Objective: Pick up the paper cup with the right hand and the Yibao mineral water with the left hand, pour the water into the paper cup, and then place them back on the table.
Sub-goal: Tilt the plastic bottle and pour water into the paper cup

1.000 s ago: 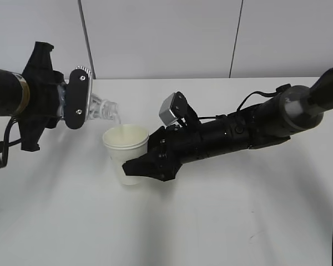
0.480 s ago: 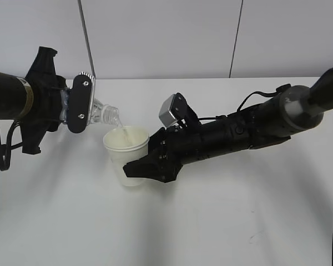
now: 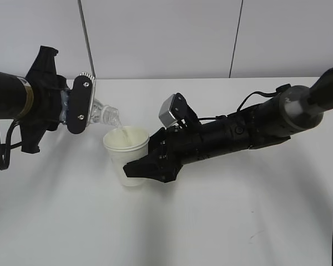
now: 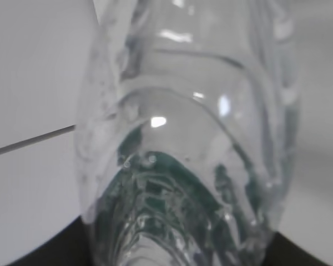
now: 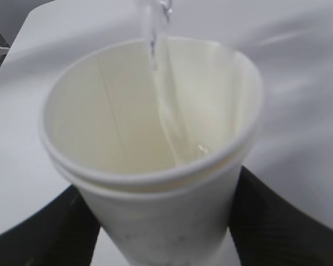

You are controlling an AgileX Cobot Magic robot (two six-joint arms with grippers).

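Left hand (image 3: 72, 111) clamped on Yibao mineral water (image 3: 102, 113), bottle tipped, long axis near level, mouth pointing right and slightly down, just above near-left rim of paper cup (image 3: 126, 151). Thin stream of water (image 5: 161, 105) falls inside cup. Right hand (image 3: 150, 163) grips cup upright, apparently resting on table (image 3: 211, 221), mid-table. Judgement: pour underway; mouth must stay over cup opening.

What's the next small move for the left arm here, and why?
Probably hold the tilt steady: the Yibao mineral water in the left hand is pouring a thin stream of water into the paper cup, which looks far from full.
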